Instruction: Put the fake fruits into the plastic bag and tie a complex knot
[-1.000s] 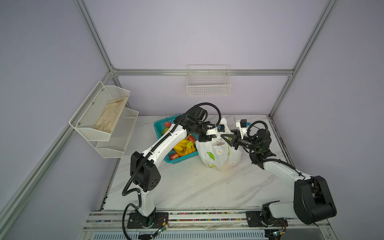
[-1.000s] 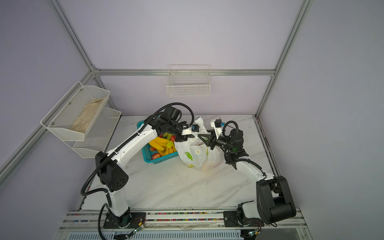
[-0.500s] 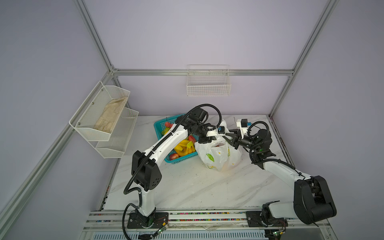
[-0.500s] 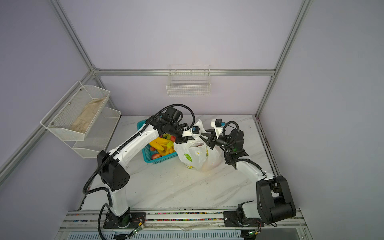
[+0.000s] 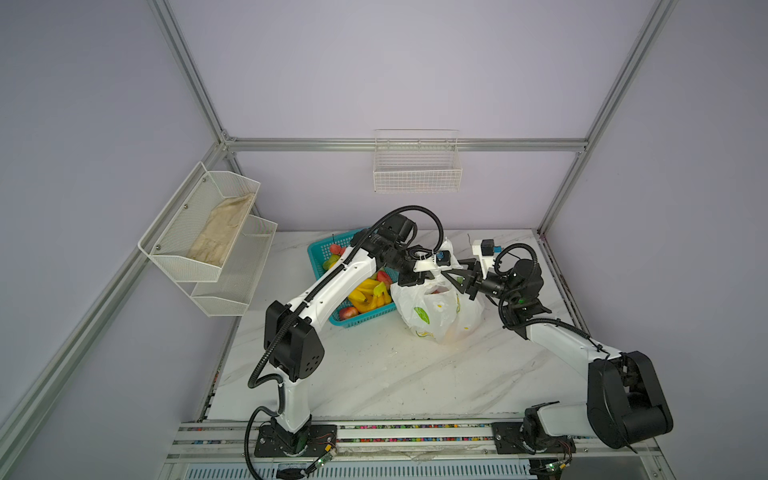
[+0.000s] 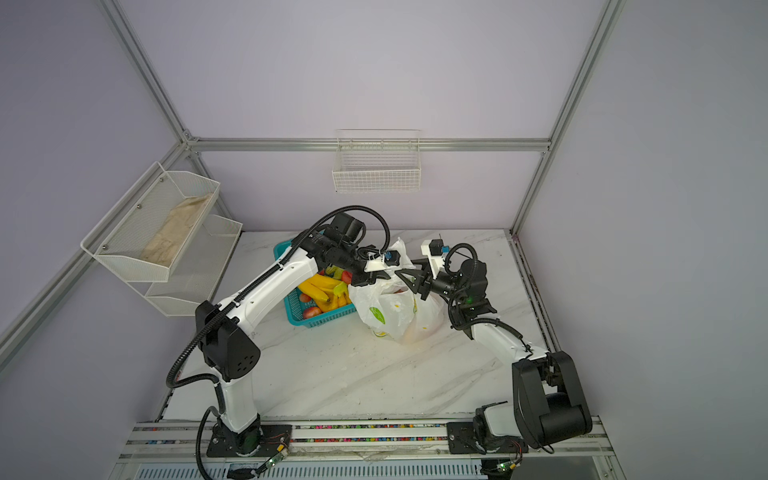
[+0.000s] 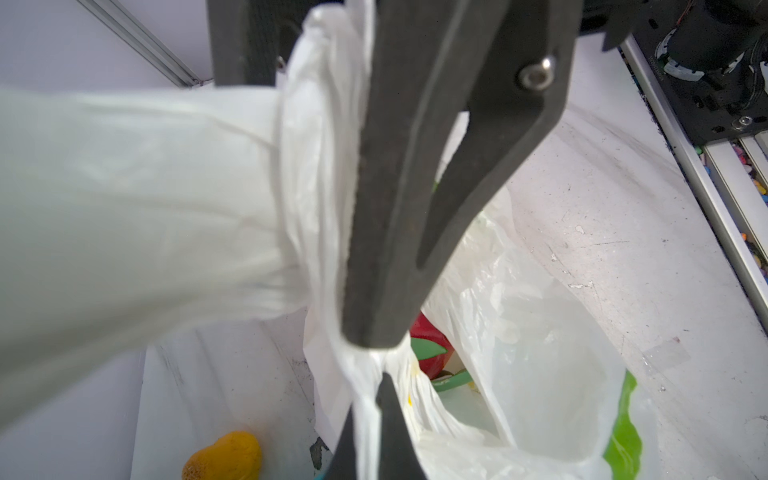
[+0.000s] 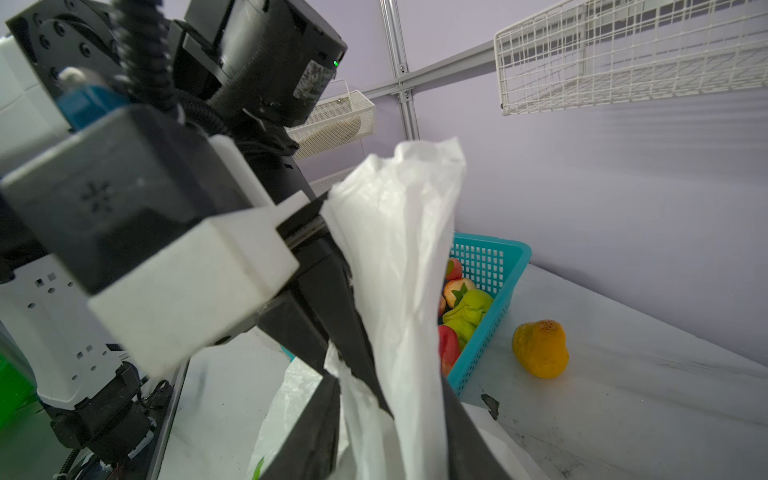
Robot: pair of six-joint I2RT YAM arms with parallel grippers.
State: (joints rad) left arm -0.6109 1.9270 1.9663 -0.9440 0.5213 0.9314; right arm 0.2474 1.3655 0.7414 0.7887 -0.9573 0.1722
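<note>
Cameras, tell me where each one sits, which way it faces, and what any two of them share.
Top views: high above the arms' bases, looking down on the table, basket and bag; left arm and right arm show whole.
Left wrist: on the left arm, looking along the shut left claw, which pinches the bag's handle, down into the bag.
Right wrist: on the right arm, looking past the right claw toward the basket and back wall; the left arm fills one side.
Shared: both wrist views catch the orange fruit on the table.
</note>
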